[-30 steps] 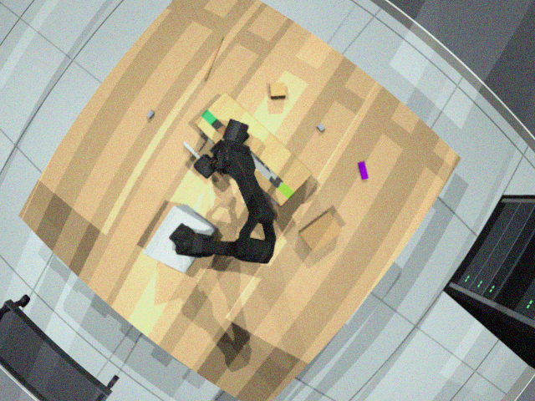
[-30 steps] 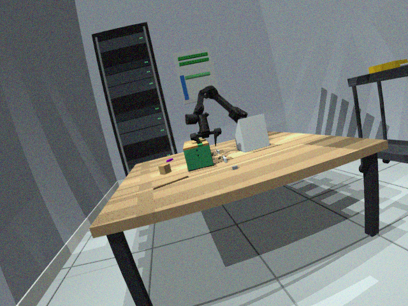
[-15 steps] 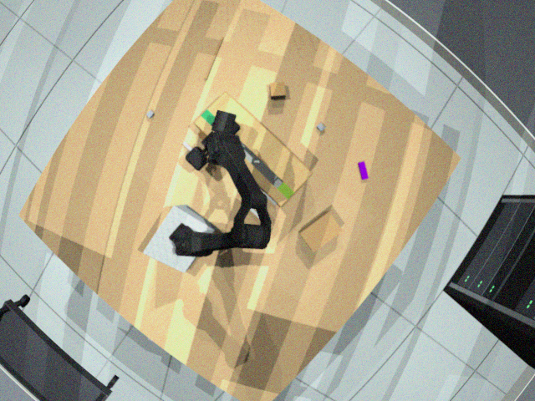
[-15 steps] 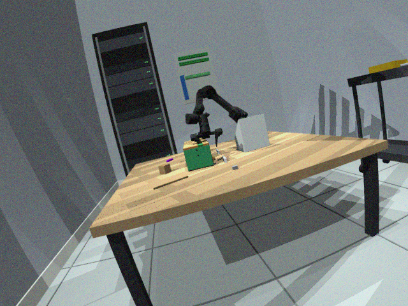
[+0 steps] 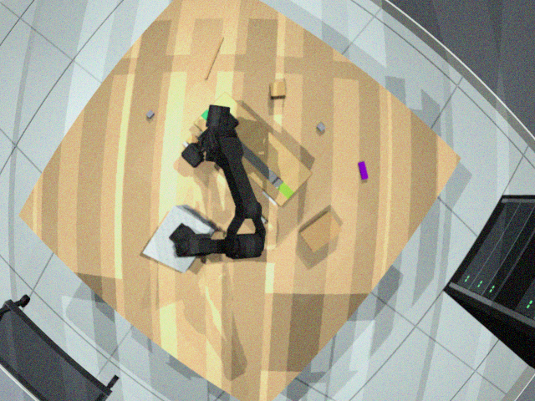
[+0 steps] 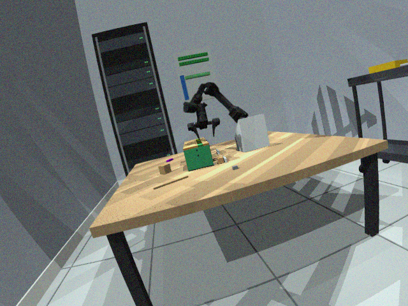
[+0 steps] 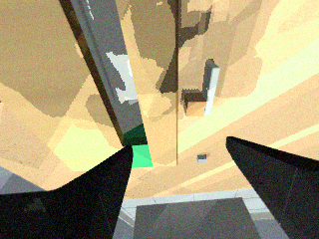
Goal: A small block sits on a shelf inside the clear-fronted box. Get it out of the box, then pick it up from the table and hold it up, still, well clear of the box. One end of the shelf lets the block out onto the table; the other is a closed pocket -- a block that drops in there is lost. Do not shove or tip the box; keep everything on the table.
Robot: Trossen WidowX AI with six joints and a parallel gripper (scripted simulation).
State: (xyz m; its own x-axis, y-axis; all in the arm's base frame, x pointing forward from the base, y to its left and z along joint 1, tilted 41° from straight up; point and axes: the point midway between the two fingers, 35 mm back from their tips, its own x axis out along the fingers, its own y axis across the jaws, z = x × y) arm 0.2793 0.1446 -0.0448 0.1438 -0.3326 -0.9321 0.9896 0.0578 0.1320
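The wooden box (image 5: 286,159) (image 6: 198,159) (image 7: 159,136) stands upright, with a long slot in its top over a grey shelf (image 5: 256,161) (image 7: 95,45). One end is green, the other lime. A small tan block (image 6: 220,160) (image 7: 196,109) lies on the table outside the box, off its long side near the green end, beside a white bar (image 7: 212,91) and seemingly touching it. No block shows on the visible part of the shelf. My gripper (image 6: 206,137) (image 7: 178,145) is open and empty above the green end, its fingers either side of the box's long edge.
A white angular block (image 5: 161,246) (image 6: 253,133) stands by the arm base. Around the box are a brown box (image 5: 321,230), a wooden cube (image 5: 277,88) (image 6: 164,169), a purple piece (image 5: 363,170), a thin stick (image 5: 214,58) and small grey cubes (image 5: 150,114) (image 5: 320,127).
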